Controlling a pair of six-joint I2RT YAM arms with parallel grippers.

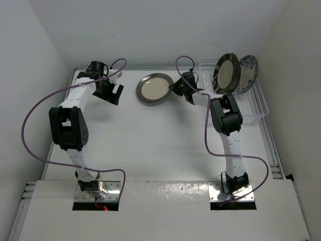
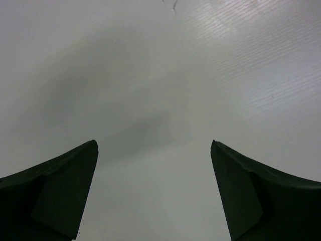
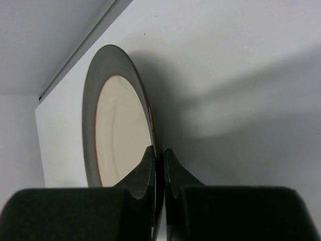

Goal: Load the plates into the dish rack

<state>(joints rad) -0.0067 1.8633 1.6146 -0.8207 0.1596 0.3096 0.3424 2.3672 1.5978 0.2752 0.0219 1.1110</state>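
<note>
While the round cream plate with a grey metallic rim point(image 1: 154, 88) sits near the middle of the far edge of the white desk point(image 1: 150, 145), the right hand point(image 3: 159, 149) grips it, its two dark fingers closed on the plate's right rim, one on each face. Whether the plate touches the desk cannot be told. Just beyond, at the far right corner, the rectangular white wire dish rack point(image 1: 257, 103) holds two plates on edge, side by side: a cream plate with a dark rim point(image 1: 228, 73) and a white-and-blue floral plate point(image 1: 249, 70). Near the far left corner, the left hand point(image 2: 153, 143) hangs over bare desk with its fingers spread wide, holding nothing.
</note>
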